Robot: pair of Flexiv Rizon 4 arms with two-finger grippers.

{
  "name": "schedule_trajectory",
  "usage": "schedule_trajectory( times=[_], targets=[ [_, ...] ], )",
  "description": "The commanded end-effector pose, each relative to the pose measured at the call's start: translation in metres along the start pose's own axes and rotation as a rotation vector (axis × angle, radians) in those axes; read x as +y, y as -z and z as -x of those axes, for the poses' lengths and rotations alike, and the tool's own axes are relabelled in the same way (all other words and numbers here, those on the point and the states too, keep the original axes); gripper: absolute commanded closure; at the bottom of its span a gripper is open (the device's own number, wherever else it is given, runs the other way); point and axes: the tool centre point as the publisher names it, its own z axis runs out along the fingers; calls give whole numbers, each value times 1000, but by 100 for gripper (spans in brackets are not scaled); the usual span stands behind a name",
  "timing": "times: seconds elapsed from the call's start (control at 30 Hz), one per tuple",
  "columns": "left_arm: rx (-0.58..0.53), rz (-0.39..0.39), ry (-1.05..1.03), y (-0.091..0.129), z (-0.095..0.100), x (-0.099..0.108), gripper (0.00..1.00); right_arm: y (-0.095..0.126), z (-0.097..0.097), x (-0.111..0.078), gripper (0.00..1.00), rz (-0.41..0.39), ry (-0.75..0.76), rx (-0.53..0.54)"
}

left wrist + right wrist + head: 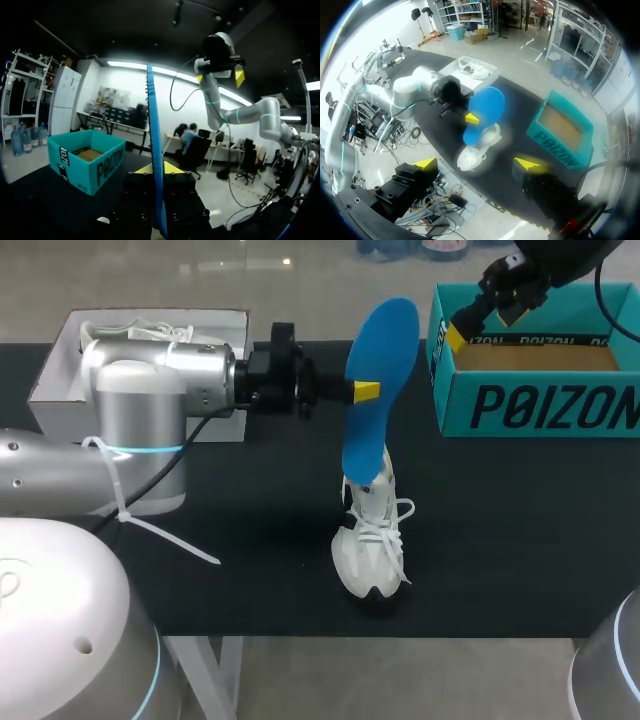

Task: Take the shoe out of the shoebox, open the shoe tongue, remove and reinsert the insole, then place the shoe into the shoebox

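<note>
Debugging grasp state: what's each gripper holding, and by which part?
Left gripper is shut on the blue insole, at its side edge near mid-length. Right gripper: open, empty.

Clamped left jaws; raised, parted right jaws.

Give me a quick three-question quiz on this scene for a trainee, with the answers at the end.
1. True or false: the white shoe lies inside the teal shoebox.
2. What holds the insole? A: the left gripper. B: a person's hand. C: nothing, it lies flat.
3. Fill in: the insole is ___ in colour.
Key: 1 false, the shoe stands on the black table; 2 A; 3 blue.
</note>
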Motion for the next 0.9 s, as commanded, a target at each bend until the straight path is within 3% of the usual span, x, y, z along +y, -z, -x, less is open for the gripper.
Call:
schedule_trajectory(
  times=[0.03,0.17,0.23,0.27,0.3,0.4,0.53,0.73,0.9],
  targets=[
    [-24,34,-119,-3,-6,1,100,0,0,3,0,-6,-1,0],
    [-49,81,-379,-5,-16,6,100,0,0,3,0,-6,-1,0],
    [-22,7,-556,-6,-25,6,100,0,0,3,0,-6,-1,0],
    [1,29,-627,-7,-31,8,100,0,0,3,0,-6,-1,0],
    [15,-14,-680,-8,-33,10,100,0,0,3,0,-6,-1,0],
    [14,-68,-728,-2,-38,20,100,0,0,3,0,-6,-1,0],
    [25,-81,-792,5,-42,28,100,0,0,3,0,-6,-1,0],
    [70,-37,-879,9,-44,29,100,0,0,3,0,-6,-1,0],
    [91,-25,-833,8,-40,26,100,0,0,3,0,-6,-1,0]
  ],
)
